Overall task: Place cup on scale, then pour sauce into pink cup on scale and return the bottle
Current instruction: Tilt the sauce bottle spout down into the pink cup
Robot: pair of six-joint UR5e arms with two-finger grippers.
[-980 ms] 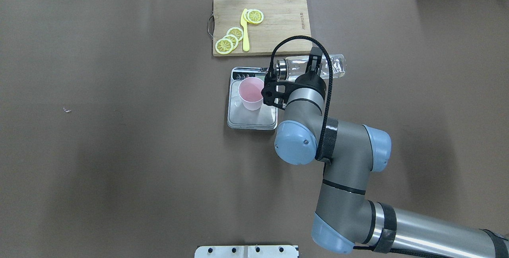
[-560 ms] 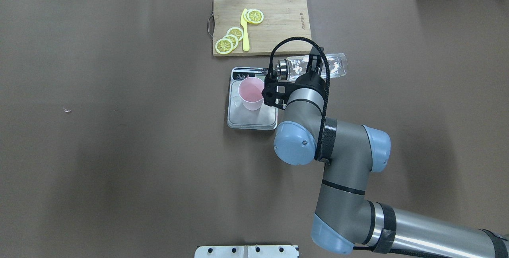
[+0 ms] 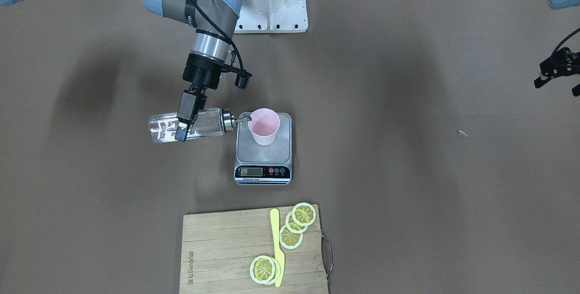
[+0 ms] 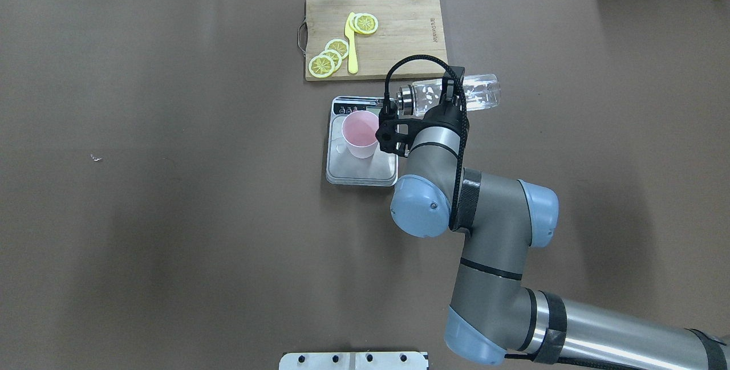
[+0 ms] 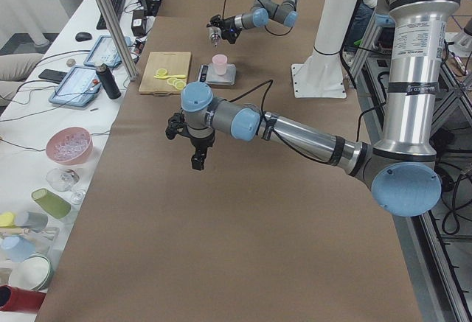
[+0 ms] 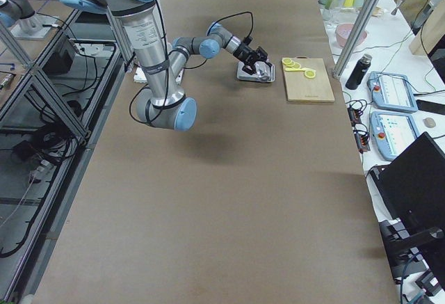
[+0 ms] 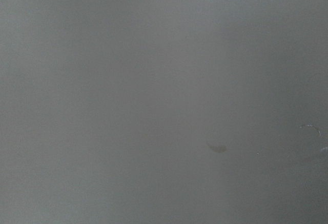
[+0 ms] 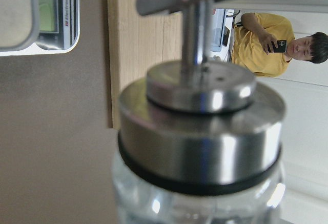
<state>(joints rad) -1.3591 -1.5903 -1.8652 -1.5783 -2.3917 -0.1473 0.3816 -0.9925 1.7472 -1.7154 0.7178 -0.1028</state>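
In the overhead view the base end of the small clear glass bottle with a silver pour-spout cap (image 3: 207,124) has crept toward the upper right of the frame. Its spout has stayed by the cup, and the bubbles inside have shifted.

The brown counter (image 3: 408,171) fills most of the front and overhead views. The right arm reaches in from the upper left of the front-facing view, and its right hand (image 3: 182,126) is clenched around the bottle's middle. The bottle lies almost level, left of centre. The left hand (image 5: 198,161) hangs over bare counter well apart from everything; it is open.

The wooden cutting board (image 3: 217,248), bottom centre, carries lemon slices (image 3: 303,214) and a yellow knife (image 3: 276,248). Above it sits the flat steel digital scale (image 3: 272,150), and the pale-pink tapered cup (image 3: 264,126) stands upright on its platform. The spout tip sits just at the cup's left rim.

The cup is placed, so pouring looks to be the step in hand. No stream is visible, and the colourless sauce cannot be made out in the cup. The next move likely calls for more tilt with the spout kept over the rim.
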